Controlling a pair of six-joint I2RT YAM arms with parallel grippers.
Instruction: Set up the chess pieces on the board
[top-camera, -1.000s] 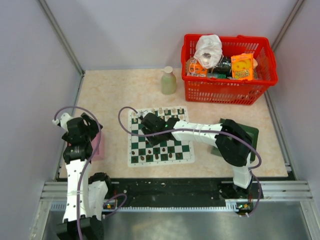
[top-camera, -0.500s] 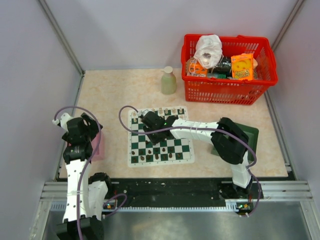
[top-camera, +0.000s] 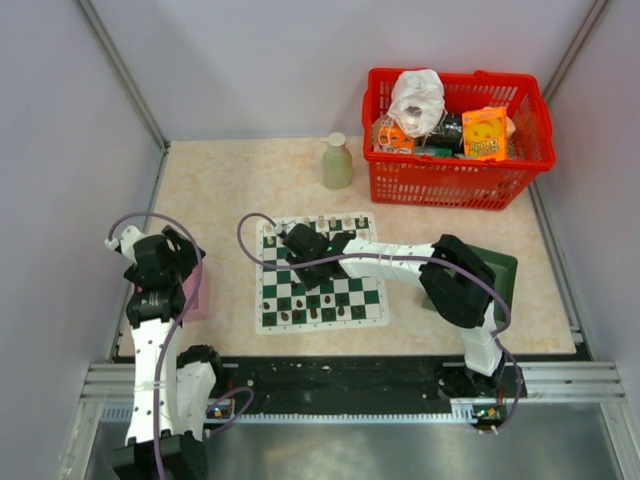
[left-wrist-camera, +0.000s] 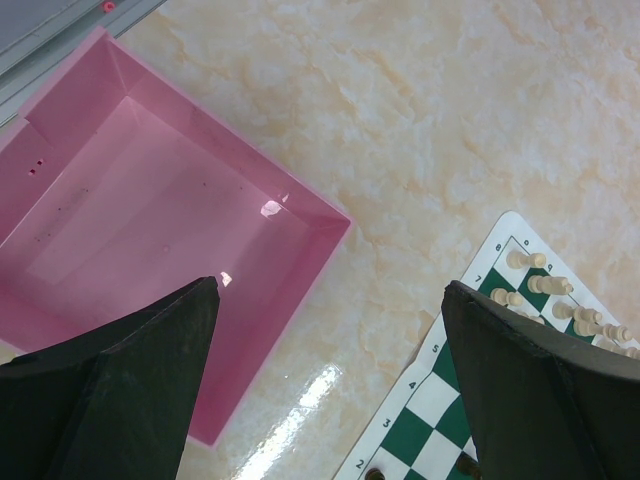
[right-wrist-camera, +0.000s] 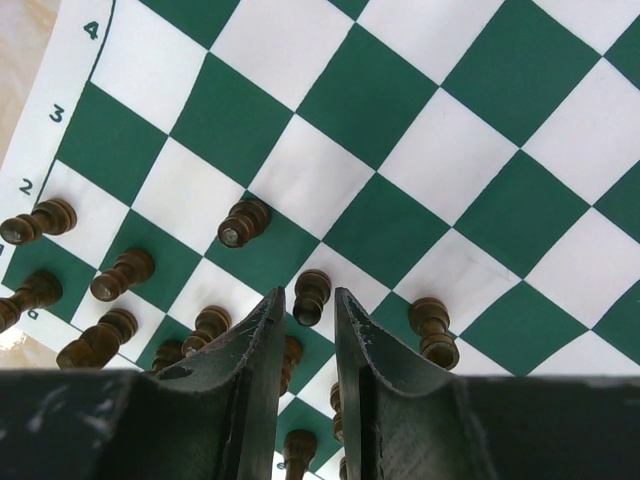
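Observation:
The board (top-camera: 318, 300) lies mid-table, a green and white check mat. Cream chess pieces (top-camera: 320, 222) line its far edge and dark ones (top-camera: 315, 313) its near edge. My right gripper (top-camera: 304, 262) hangs low over the board's left half. In the right wrist view its jaws (right-wrist-camera: 307, 296) stand narrow, and an upright dark piece (right-wrist-camera: 312, 288) sits between the fingertips with a thin gap on each side. Several dark pieces (right-wrist-camera: 244, 221) stand around it. My left gripper (left-wrist-camera: 328, 290) is wide open and holds nothing, above a pink tray (left-wrist-camera: 150, 200).
A red basket (top-camera: 455, 180) full of packets stands at the back right, with a pale green bottle (top-camera: 337, 162) to its left. A dark green tray (top-camera: 505, 265) lies under the right arm's elbow. The pink tray (top-camera: 197, 295) sits left of the board.
The right gripper's jaws have narrowed around the dark piece, and its wrist has shifted slightly over the board. The left arm has stayed still.

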